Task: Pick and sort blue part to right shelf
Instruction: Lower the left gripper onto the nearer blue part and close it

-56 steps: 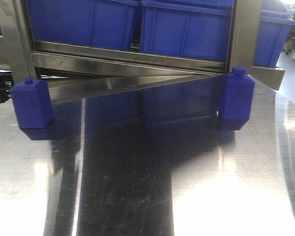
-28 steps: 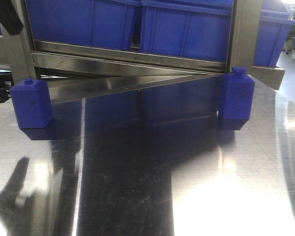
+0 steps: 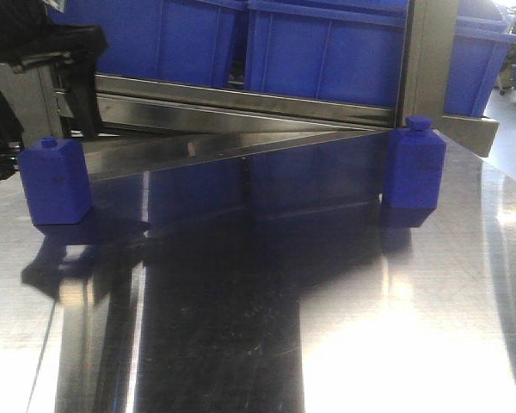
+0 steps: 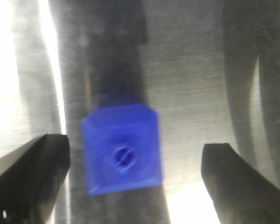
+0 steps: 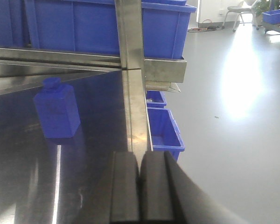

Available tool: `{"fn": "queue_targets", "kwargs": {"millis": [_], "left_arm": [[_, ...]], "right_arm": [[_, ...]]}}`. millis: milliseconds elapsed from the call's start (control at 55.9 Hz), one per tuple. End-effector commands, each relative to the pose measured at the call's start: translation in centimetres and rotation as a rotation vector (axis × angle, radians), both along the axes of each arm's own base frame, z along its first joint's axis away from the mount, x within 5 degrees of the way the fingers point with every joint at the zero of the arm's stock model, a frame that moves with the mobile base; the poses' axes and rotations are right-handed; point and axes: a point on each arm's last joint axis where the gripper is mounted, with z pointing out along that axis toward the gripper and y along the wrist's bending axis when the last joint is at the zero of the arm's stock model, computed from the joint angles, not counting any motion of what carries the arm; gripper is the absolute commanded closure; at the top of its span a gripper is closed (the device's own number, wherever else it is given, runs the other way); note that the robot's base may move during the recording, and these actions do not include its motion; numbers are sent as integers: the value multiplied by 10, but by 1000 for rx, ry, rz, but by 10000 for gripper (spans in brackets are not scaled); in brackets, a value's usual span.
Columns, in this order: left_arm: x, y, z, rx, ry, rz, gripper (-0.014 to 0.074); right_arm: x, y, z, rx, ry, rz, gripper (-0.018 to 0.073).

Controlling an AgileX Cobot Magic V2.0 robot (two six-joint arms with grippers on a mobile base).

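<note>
Two blue bottle-shaped parts stand on the steel table. One (image 3: 56, 181) is at the left, the other (image 3: 415, 168) at the right by the shelf post. My left arm (image 3: 47, 60) hangs above the left part. In the left wrist view, the left gripper (image 4: 133, 179) is open, looking straight down on that part (image 4: 121, 149), which lies between the two fingers, nearer the left finger (image 4: 32, 177), and touches neither. My right gripper (image 5: 140, 186) is shut and empty, low over the table's right edge. The right part (image 5: 58, 112) stands ahead and to its left.
A steel shelf frame (image 3: 241, 107) holding blue bins (image 3: 327, 52) runs along the back of the table. Its right post (image 5: 133, 70) stands straight ahead of the right gripper. More blue bins (image 5: 163, 126) sit on the floor beyond the table's right edge.
My left arm has come into the front view at the top left, above the left blue part. Its shadow has shifted on the table. The parts have not moved.
</note>
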Motion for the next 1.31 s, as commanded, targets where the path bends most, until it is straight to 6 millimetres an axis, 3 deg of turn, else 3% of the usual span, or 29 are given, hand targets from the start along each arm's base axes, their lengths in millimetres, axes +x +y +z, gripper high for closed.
{"fn": "queue_targets", "kwargs": {"millis": [0,251,519,698,877,1110,1289], "left_arm": [[1,-4,22,-37,-88,33,-25],[10,-6,-5,-8,-5,45,-24],[8,-5,-13,12,58,42,-18],[9,-5,-13,11,54,42,98],[12,-6,-11,-2,10,45,238],[15,-5,-8,12,-29,39,252],[2,2,27,26,-134,32,252]], "right_arm": [[-1,0,11,-6,-111,-3,522],[-1,0,12,-6,-116,-3,522],[-1,0,12,-6,-117,-3,522],[-1,0,12,-6,-117,-3,522],[-1,0,12,-6,-117,-3,522],[-1,0,12,-6,-118,-3,522],[-1,0,12,-6,-118,-3,522]]}}
